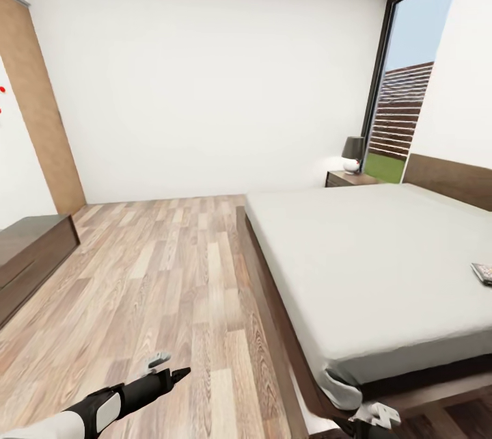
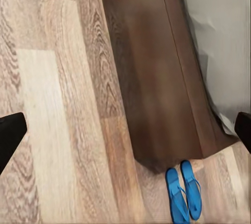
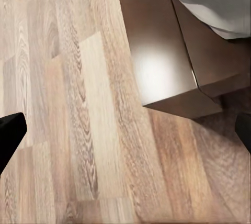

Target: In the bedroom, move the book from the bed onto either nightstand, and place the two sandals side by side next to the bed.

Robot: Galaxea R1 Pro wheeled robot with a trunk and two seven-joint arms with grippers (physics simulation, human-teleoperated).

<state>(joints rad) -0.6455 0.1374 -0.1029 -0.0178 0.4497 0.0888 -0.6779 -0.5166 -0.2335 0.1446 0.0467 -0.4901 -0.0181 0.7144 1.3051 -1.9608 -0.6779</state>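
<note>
The bed (image 1: pixel 383 254) takes up the right side of the bedroom, with a pale mattress on a dark brown frame. The book (image 1: pixel 482 272) lies on the mattress at the view's right edge, partly cut off. A nightstand (image 1: pixel 348 179) stands at the bed's far corner. The two blue sandals (image 2: pixel 183 192) lie side by side on the floor by a corner of the bed frame (image 2: pixel 157 93). My left gripper (image 1: pixel 169 366) hangs open and empty over the floor, its dark fingertips (image 2: pixel 10 135) wide apart. My right gripper (image 1: pixel 374 417) is near the bed's near corner, open, its fingers (image 3: pixel 9 135) spread.
A long low dark dresser (image 1: pixel 31 251) stands at the left wall beside a tan door (image 1: pixel 41 117). A lamp (image 1: pixel 353 152) sits on the nightstand in front of a tall window (image 1: pixel 403 104). Wood plank floor (image 1: pixel 164 268) stretches between dresser and bed.
</note>
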